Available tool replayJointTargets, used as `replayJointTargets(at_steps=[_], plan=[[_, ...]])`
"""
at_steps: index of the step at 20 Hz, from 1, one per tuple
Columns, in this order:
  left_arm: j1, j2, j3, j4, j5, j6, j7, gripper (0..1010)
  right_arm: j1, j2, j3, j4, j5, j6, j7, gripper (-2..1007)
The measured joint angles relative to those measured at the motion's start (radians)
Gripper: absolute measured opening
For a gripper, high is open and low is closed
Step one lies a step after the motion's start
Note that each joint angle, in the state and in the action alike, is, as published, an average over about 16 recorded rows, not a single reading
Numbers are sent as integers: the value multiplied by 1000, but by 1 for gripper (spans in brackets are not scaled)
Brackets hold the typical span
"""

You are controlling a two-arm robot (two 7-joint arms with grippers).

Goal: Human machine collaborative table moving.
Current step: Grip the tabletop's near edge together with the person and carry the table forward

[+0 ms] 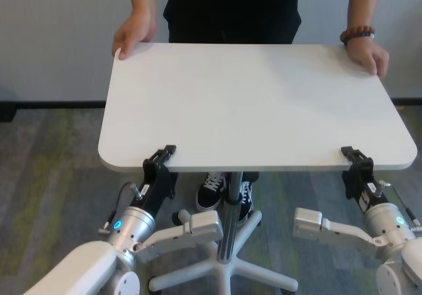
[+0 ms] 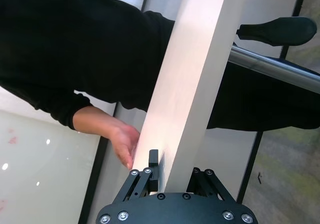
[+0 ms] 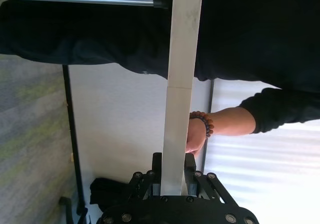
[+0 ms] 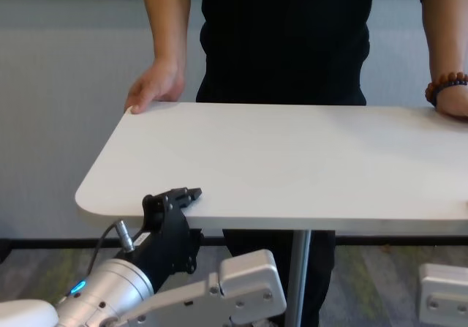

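So I've got both grippers on the near edge of the table [image 1: 257, 103] and the human [image 1: 234, 8] has hands on the far corners. Grab part looks done, the actual move is all still ahead, I'd say. Left gripper [image 1: 160, 158] is closed on the edge near the left corner, fingers above and below the top. Right gripper [image 1: 355, 158] likewise, pinching near the right corner.

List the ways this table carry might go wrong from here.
Both tools, left and right, pinch only the thin near edge of the table, so a jerk might slip them off. The person's hands rest on the far corners; uneven pushing may twist the top. The person's shoes stand near the wheeled base, a trip risk.
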Motion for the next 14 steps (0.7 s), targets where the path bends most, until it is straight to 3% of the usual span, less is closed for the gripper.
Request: replayJointTargets(at_steps=[14], plan=[[-16,-12,20,85,8,-3,28,289,22,-21,-18,78,13,-15,-35,260]])
